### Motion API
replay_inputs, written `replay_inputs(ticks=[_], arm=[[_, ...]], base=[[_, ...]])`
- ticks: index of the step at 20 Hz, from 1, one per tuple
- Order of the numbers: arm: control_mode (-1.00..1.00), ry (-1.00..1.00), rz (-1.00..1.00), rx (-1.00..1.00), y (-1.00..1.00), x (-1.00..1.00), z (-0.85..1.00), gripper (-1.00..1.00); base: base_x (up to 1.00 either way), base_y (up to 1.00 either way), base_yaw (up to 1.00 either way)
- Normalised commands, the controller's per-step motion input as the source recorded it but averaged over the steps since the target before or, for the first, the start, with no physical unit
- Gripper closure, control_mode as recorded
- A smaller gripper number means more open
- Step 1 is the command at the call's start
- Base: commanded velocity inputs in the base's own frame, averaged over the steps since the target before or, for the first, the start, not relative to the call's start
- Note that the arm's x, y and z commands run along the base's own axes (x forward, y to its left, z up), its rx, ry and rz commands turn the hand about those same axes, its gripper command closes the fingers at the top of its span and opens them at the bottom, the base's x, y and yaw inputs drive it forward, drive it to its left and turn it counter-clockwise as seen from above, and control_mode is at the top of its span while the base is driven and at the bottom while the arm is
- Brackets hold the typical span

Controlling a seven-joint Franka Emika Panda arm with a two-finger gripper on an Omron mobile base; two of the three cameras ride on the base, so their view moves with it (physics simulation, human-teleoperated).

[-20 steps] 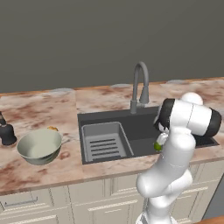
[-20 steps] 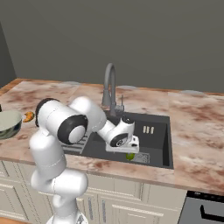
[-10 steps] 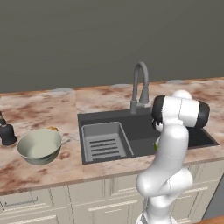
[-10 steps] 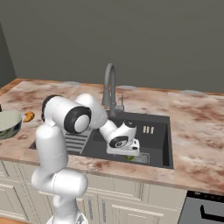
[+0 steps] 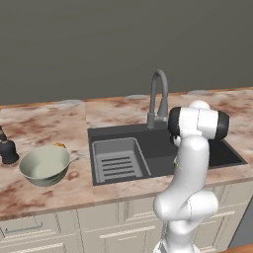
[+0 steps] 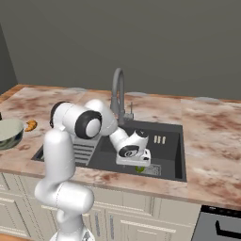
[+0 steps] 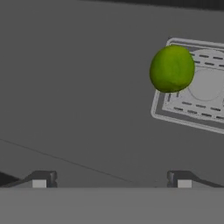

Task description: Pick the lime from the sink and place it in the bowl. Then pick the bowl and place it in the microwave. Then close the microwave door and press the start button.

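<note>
Gripper: reaching down into the sink, its two dark fingertips standing spread wide apart with nothing between them.

Lime: lying ahead of the fingertips and off toward the one on the right of the hand view, apart from both, resting at the edge of a pale square drain plate on the sink floor. In the right base view the lime is peeking out just below the hand.

Sink: dark grey basin enclosing the hand; its ribbed drain tray is sitting well off to the arm's left, and the curved faucet is rising just behind the hand.

Bowl: standing upright on the marbled countertop, well away from the gripper, past the drain tray on the left side. A small orange item is lying just behind it, and a dark round-based object is standing farther left.

Markings: no readable brand, label or lettering on any item.
</note>
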Motion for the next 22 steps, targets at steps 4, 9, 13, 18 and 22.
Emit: replay_inputs(ticks=[4,9,13,18,22], arm=[[-1.0,0.0,0.02,0.0,0.0,0.37,-0.2,-1.0],[-1.0,0.0,0.02,0.0,0.0,0.27,-0.26,-1.0],[-1.0,0.0,0.02,0.0,-0.03,0.28,-0.25,-1.0],[-1.0,0.0,0.03,0.0,-0.07,0.31,-0.21,-1.0],[-1.0,0.0,0.02,0.0,-0.16,0.17,-0.06,-1.0]], base=[[0.0,0.0,0.0],[0.0,0.0,0.0],[0.0,0.0,0.0],[0.0,0.0,0.0],[0.0,0.0,0.0]])
